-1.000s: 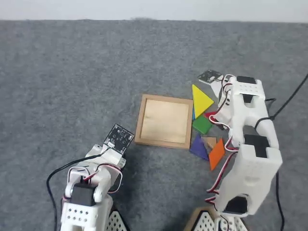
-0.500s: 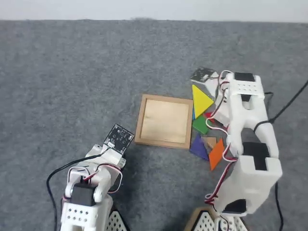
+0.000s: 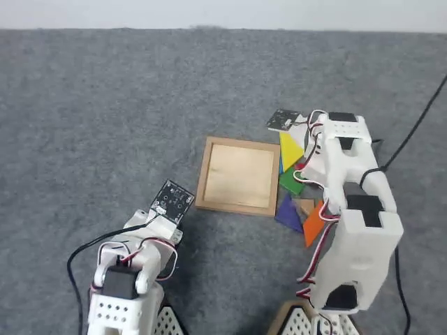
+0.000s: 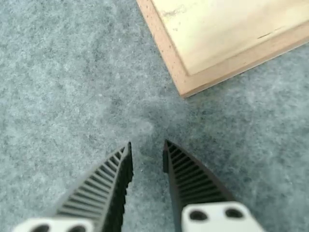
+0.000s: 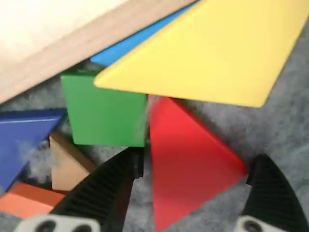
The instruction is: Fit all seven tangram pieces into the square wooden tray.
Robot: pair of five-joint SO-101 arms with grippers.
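From the high camera I have the square wooden tray (image 3: 203, 174) mid-table on the grey carpet (image 3: 105, 105), and every tangram piece I can see lies outside it, bunched along its 3 o'clock side. The yellow triangle (image 3: 288, 145) sits at the tray's 2 o'clock, the green square (image 3: 291, 181) at 3 o'clock just beside the rim, the purple triangle (image 3: 288, 213) at 4 o'clock, and the orange parallelogram (image 3: 314, 222) farther out past a tan piece (image 3: 304, 206). The right arm (image 3: 353, 181) hangs over that cluster and covers part of it. Its wrist camera fills in what lies under the arm: the right gripper (image 5: 195, 159) is spread wide with one finger on either side of the red triangle (image 5: 186, 152), and I cannot tell whether the pads touch it. The red piece lies against the green square, under the yellow triangle's long edge, and a blue piece (image 5: 130, 43) is wedged between the yellow triangle and the tray rim. The left arm (image 3: 133, 272) sits at the tray's 7 o'clock. Its wrist camera shows the left gripper (image 4: 147, 145) slightly parted, holding nothing, low over bare carpet just short of a tray corner.
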